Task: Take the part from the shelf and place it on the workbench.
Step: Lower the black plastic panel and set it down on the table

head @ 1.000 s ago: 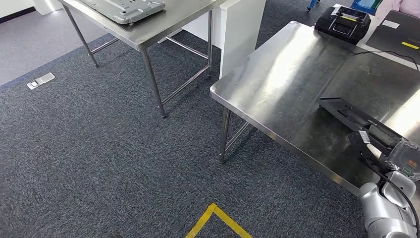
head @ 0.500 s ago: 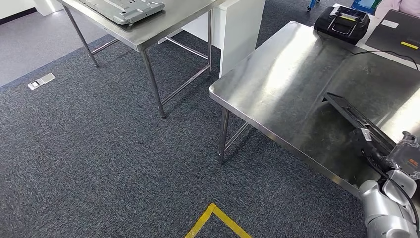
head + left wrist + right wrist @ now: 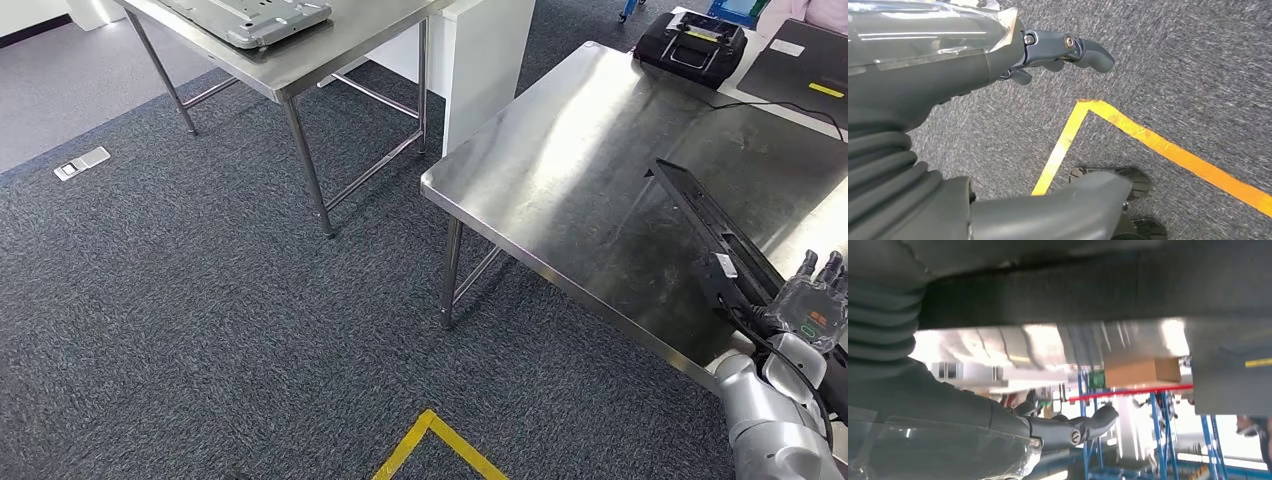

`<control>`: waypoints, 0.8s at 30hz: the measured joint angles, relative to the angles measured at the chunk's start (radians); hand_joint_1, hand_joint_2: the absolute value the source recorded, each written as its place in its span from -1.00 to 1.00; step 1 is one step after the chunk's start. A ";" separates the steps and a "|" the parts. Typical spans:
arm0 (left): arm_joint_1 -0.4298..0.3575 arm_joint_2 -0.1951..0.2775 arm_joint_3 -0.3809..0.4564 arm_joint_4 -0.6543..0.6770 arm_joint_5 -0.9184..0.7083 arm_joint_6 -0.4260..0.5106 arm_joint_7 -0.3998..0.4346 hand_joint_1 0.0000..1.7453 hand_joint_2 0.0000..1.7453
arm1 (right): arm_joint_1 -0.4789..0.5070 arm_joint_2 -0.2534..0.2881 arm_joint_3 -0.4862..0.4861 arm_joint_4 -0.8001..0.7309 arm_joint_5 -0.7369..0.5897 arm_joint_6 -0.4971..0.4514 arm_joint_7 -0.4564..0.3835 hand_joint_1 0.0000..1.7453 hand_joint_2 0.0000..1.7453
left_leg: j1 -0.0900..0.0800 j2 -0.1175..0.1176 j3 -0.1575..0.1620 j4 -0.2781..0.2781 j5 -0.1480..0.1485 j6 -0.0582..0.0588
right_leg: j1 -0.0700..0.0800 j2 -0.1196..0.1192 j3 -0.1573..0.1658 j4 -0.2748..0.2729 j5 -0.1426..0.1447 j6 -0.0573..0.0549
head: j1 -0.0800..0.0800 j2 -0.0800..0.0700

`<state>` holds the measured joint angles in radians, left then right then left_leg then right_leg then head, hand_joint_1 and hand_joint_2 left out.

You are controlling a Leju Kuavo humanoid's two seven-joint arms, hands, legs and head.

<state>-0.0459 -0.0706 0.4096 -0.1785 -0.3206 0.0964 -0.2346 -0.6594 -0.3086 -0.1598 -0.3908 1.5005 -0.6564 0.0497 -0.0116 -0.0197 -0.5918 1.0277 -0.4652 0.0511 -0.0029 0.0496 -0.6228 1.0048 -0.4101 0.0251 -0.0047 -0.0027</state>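
The part [image 3: 712, 228], a long black bar, lies on the steel workbench [image 3: 560, 170] near its right front edge. It runs on past my right hand [image 3: 812, 300]. The hand's fingers [image 3: 822, 268] stand up and apart, with nothing between them. In the right wrist view the part [image 3: 1098, 295] is a dark blurred band, well apart from the straight fingers of the right hand [image 3: 1063, 427]. My left hand [image 3: 1048, 47] hangs over the carpet with its fingers extended, holding nothing.
A second steel table [image 3: 330, 50] at the back left carries a grey metal plate [image 3: 250, 15]. A white cabinet [image 3: 485, 60] stands between the tables. A black device [image 3: 692, 40] sits at the workbench's far end. Yellow floor tape [image 3: 430, 440] marks the carpet.
The part has swung round to lie less along the workbench's front edge. My right hand's fingers, earlier curled beside the part, now stand up and apart.
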 joint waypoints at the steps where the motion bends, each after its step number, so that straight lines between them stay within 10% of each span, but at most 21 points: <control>1: 0.000 0.000 0.002 0.000 0.000 0.000 0.003 -1.00 1.00 | -0.007 0.001 -0.003 0.005 -0.009 0.029 -0.006 -1.00 -1.00 | 0.000 0.000 0.000 0.000 0.000 0.000 | 0.000 0.000 0.000 0.000 0.000 0.000 | 0.000 0.000; 9: -0.004 0.001 0.020 0.000 0.000 -0.001 0.021 -1.00 1.00 | -0.114 0.017 -0.027 0.042 -0.093 0.541 -0.060 -1.00 -1.00 | 0.000 0.001 0.001 0.000 0.001 0.000 | 0.000 0.000 0.000 0.000 0.001 0.000 | 0.000 0.000; 24: -0.003 0.005 0.042 0.000 0.000 -0.014 0.031 -1.00 1.00 | -0.189 0.018 -0.050 0.053 -0.197 0.769 -0.160 -1.00 -1.00 | 0.001 0.001 0.000 0.000 0.001 0.001 | 0.000 0.000 0.000 0.000 0.001 0.000 | 0.000 0.000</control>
<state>-0.0492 -0.0655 0.4519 -0.1785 -0.3209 0.0828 -0.2037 -0.8486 -0.2902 -0.2103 -0.3381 1.3038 0.1122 -0.1108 -0.0106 -0.0190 -0.5917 1.0279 -0.4641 0.0516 -0.0030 0.0497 -0.6224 1.0048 -0.4094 0.0252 -0.0046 -0.0027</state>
